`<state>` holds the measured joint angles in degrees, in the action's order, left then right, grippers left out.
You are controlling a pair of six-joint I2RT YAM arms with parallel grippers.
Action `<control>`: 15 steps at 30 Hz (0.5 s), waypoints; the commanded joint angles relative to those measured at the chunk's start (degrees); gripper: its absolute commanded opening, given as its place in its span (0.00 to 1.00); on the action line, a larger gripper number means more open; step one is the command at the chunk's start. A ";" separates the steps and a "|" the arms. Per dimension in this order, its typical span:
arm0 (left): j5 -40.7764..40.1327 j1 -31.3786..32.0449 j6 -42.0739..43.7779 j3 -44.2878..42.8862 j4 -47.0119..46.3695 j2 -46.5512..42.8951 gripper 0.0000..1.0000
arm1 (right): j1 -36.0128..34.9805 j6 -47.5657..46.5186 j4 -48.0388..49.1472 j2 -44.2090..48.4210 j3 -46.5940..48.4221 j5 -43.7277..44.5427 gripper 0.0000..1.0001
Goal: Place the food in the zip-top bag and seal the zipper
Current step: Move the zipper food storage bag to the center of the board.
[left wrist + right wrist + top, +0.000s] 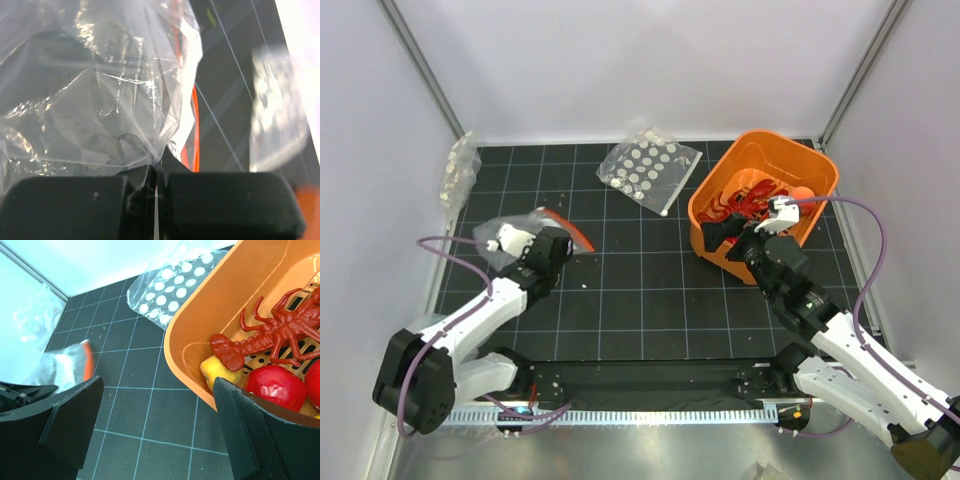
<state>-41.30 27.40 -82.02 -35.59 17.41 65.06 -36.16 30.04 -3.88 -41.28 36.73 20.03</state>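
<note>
The zip-top bag (520, 226) is a crumpled clear bag held up over the left of the black mat. Its orange-red zipper (572, 231) runs along the edge that points right. My left gripper (542, 238) is shut on a fold of the bag (90, 90), next to the zipper (195, 125). The food lies in the orange basket (820, 170): a red piece with long thin legs (270, 335) and red balls (275, 387). My right gripper (160, 425) is open and empty. It hovers over the mat beside the basket's near-left rim (185, 365), with its right finger (255, 435) over the rim.
A clear bag with rows of white discs (645, 170) lies at the back centre. Another clear bag (460, 170) sits at the far left by the wall. A yellow toy piece (217, 371) is also in the basket. White walls enclose the mat.
</note>
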 commanded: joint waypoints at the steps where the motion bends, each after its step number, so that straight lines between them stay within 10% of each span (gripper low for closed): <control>1: 20.35 1.34 16.26 -0.97 -10.28 -1.95 0.00 | 0.04 -0.86 2.74 0.41 0.36 0.89 1.00; 8: 48.33 9.41 31.82 -10.63 -8.01 -2.91 0.03 | -0.05 -1.13 2.39 0.06 0.45 1.94 1.00; 12: 38.79 12.50 34.12 -10.20 1.26 -9.50 0.67 | -0.05 -1.21 2.65 -0.73 0.53 2.03 1.00; 13: 35.62 12.77 34.55 -9.94 3.40 -12.90 0.99 | -0.05 -1.21 2.74 -0.91 0.54 2.03 1.00; 15: 27.43 12.77 35.43 -9.23 8.49 -16.52 1.00 | -0.05 -1.13 2.82 -1.52 0.54 1.85 1.00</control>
<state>-4.97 40.34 -51.16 -44.62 17.45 53.76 -36.16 29.78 -3.86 -42.06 36.73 20.71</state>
